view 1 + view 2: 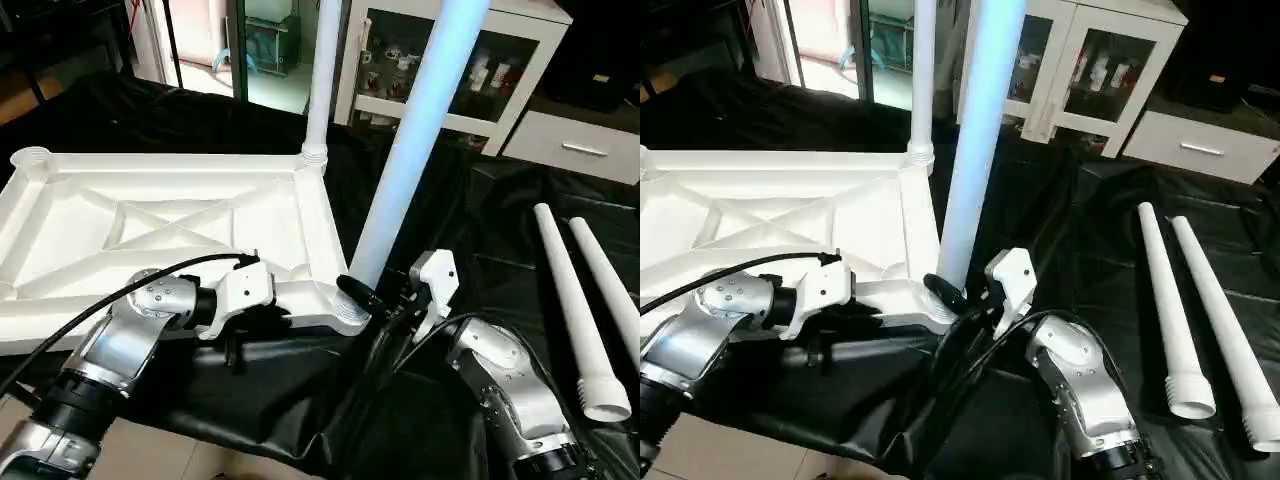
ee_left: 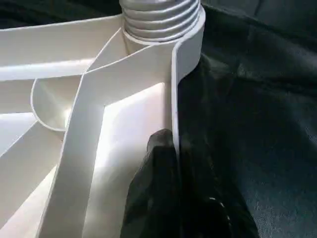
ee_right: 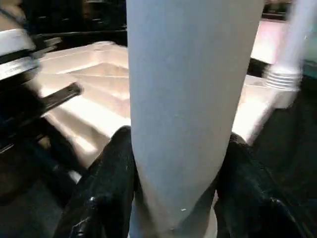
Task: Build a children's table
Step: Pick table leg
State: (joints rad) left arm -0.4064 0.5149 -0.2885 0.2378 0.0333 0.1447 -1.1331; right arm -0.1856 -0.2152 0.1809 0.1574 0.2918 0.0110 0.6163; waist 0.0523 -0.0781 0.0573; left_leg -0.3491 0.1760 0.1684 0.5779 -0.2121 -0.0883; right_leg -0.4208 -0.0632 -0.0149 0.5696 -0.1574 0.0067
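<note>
The children's table top (image 1: 150, 225) lies upside down on the black sheet, its X-ribs facing up. One white leg (image 1: 320, 80) stands upright in the far right corner socket. A second leg (image 1: 415, 140) rises at a slight tilt from the near right corner socket (image 1: 345, 315). My right gripper (image 1: 375, 292) is shut on this leg just above the socket, with black fingers (image 3: 111, 168) on both sides of the tube. My left gripper (image 1: 285, 298) is shut on the top's near rim beside that corner, and one finger (image 2: 158, 163) presses against the rim wall.
Two loose white legs (image 1: 565, 290) (image 1: 612, 300) lie side by side on the black sheet at the right. White cabinets with glass doors (image 1: 470, 60) stand behind the table. The sheet's near edge hangs over the floor (image 1: 180, 450).
</note>
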